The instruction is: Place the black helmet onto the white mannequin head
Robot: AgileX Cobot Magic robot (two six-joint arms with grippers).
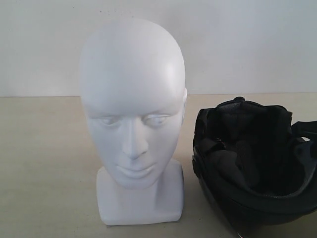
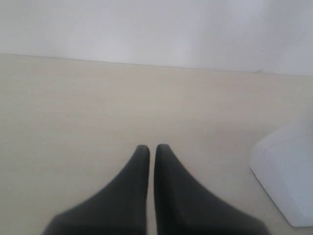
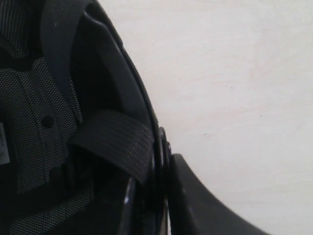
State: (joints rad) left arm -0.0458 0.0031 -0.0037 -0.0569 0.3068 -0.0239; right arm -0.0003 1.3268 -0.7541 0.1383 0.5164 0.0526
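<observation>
Black helmet [image 1: 252, 168] not yet set on head. Left claw [image 2: 152, 147] held together over bare worktop [image 2: 73, 107], near base of white mannequin head [image 1: 132, 114], stood upright mid-worktop. Helmet laid just beside it toward right edge, lining exposed; rim between right claw's fingers.

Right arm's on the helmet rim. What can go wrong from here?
1. Right jaws straddle only the rim of the black helmet; it may twist or slip when lifted.
2. The white mannequin head stands unheld; a nudge could topple it.
3. The loose strap could snag.
</observation>
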